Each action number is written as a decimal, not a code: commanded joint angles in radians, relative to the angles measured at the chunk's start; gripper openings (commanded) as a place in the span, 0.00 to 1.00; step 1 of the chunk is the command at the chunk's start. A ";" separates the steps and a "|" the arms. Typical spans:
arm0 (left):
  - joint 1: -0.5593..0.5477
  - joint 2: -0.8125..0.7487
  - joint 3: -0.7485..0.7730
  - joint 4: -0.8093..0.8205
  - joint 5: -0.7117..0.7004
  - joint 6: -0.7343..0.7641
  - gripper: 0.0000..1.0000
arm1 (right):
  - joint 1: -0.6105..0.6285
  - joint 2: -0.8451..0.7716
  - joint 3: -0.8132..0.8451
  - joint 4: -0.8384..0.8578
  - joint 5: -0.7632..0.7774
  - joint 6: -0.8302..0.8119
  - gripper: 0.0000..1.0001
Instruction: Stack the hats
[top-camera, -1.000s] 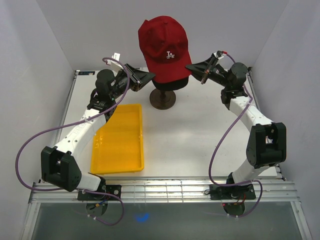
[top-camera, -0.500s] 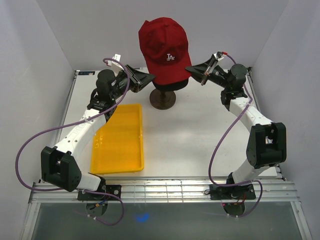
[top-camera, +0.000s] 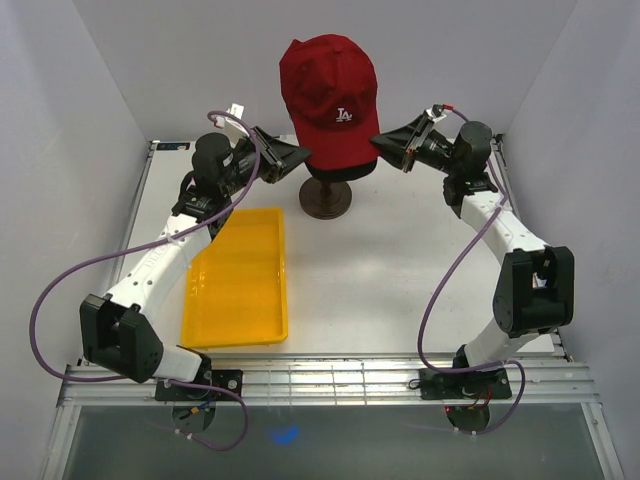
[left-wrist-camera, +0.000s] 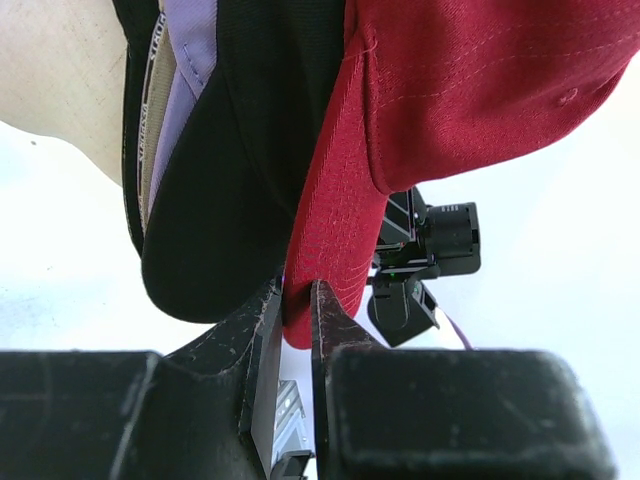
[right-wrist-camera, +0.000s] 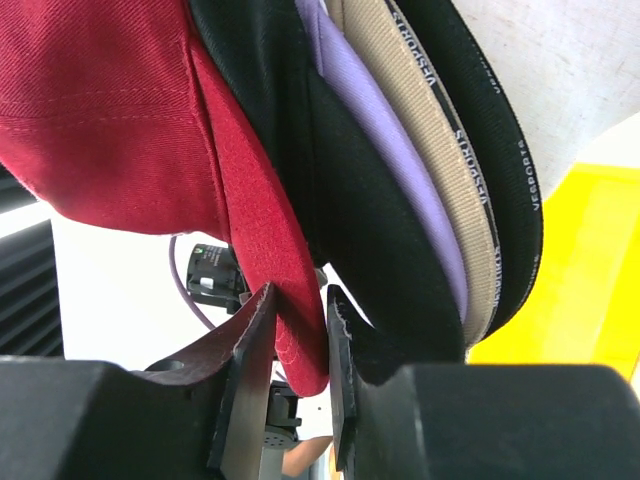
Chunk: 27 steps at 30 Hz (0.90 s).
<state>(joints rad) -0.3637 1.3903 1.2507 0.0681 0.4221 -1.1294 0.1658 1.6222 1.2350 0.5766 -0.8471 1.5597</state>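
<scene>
Although both sets of jaws are at its lower edge, the red cap (top-camera: 328, 95) sits on top of the pile on the mannequin head (right-wrist-camera: 570, 70), so the stacking appears all but finished. Beneath it the wrist views show the edges of a black cap (left-wrist-camera: 240, 150), a lavender cap (right-wrist-camera: 385, 150), a tan cap (right-wrist-camera: 435, 150) and an innermost black cap (right-wrist-camera: 465, 90), nested one inside another. No cap lies loose on the worktop (top-camera: 400, 280) or in the yellow tray (top-camera: 240, 290). What is left, in my judgement, is to let go of the red cap and draw both arms clear. The left jaws are nearly closed, pinching the red cap's edge. The right jaws stand slightly apart with the opposite edge between them; whether they grip it cannot be told. The worktop is plain white and carries the dark stand (top-camera: 325, 197) and the tray. Pale bare walls enclose it on three sides.
</scene>
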 joint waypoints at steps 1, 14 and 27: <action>0.003 -0.001 0.036 -0.063 -0.025 0.026 0.03 | -0.009 0.036 -0.006 -0.225 -0.009 -0.107 0.29; 0.006 -0.014 0.026 -0.100 -0.022 0.031 0.10 | -0.025 0.021 0.057 -0.353 0.023 -0.191 0.28; 0.020 -0.027 0.015 -0.149 -0.016 0.042 0.10 | -0.029 0.030 0.135 -0.506 0.069 -0.303 0.16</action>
<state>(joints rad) -0.3630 1.3911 1.2587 0.0219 0.4267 -1.1168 0.1577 1.6161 1.3640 0.2760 -0.8635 1.3705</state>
